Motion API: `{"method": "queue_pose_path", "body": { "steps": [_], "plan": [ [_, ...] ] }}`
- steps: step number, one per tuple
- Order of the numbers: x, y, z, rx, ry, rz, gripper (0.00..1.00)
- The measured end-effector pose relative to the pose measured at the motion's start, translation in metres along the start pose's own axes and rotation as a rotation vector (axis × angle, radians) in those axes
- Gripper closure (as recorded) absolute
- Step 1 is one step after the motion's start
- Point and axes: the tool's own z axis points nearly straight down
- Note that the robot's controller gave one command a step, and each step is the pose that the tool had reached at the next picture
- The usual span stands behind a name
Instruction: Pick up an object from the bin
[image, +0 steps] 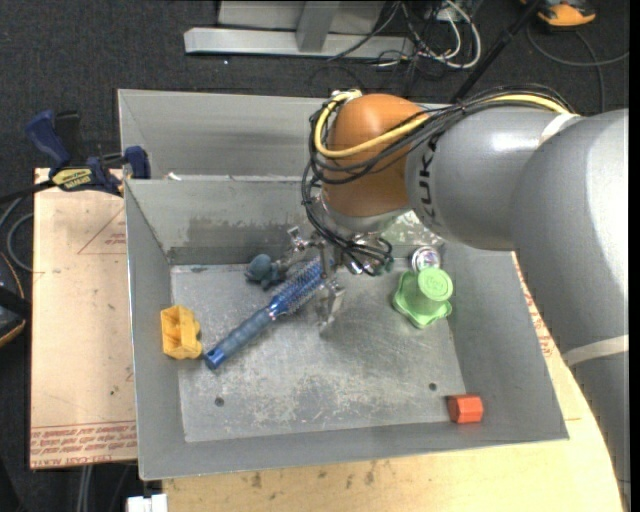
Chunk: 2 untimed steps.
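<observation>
Small orange cube (465, 408) sat apart, front-rt; claw (312, 281) hung spread astride bristle end of blue plastic hairbrush (250, 329), handle running down-left twd yellow plastic block (180, 332).

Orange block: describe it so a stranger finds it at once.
Take the grey metal bin and look to the lower right corner of its floor. A small orange-red block lies there alone. It is the only boxy reddish piece, clear of the green lump.

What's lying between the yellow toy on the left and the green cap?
In the camera view, a blue brush lies slantwise there, the gripper at its bristled end.
</observation>
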Motion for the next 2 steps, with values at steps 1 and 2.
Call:
{"method": "queue_pose_path", "body": {
  "steps": [1, 2],
  "plan": [
    [0.001, -0.003, -0.001, 0.002, 0.0, 0.004, 1.0],
    [0.013, -0.005, -0.141, 0.007, -0.008, 0.017, 1.0]
  ]
}}
